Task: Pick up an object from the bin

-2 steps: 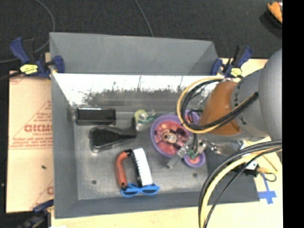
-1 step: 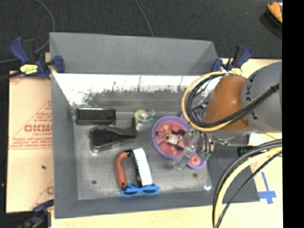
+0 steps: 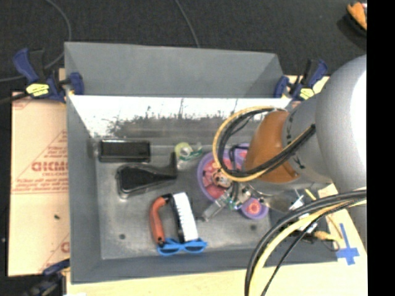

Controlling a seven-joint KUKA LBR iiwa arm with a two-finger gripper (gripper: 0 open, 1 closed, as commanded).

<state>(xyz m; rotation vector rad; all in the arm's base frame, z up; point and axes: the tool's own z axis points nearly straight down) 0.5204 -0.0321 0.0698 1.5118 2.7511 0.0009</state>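
Arm is in from the right, wrist low over the right half of the grey bin (image 3: 123,224). My orange cover (image 3: 271,150) and the looped black-and-yellow cables (image 3: 225,137) lie across much of that side.

Pincer (image 3: 229,197): the tip is down among the small things right of centre, close to the bin floor. State: I cannot tell whether it is spread or pressed together, because cover and cables hide too much of it. I also cannot tell whether it pinches anything.

Nearest thing: a round pink-and-purple object (image 3: 212,172) on the floor right of centre, just left of the orange cover, with a cable loop crossing it. The pincer tip sits at its lower right edge. Touching or just beside: cannot say.

Second nearest: a small purple disc (image 3: 253,209), just to the right of the tip, toward the near wall.

Third: a small pale green-and-white object (image 3: 184,153), just up and left of the pink one, near the far wall.

Well apart from the pincer, in the left half:
- black rectangular block (image 3: 124,150), by the far wall
- black handled tool (image 3: 141,179), just below the block
- scrub brush (image 3: 176,217) with an orange-red handle and white bristles, mid-floor toward the near wall
- blue glasses-shaped piece (image 3: 182,246), touching the brush's near end
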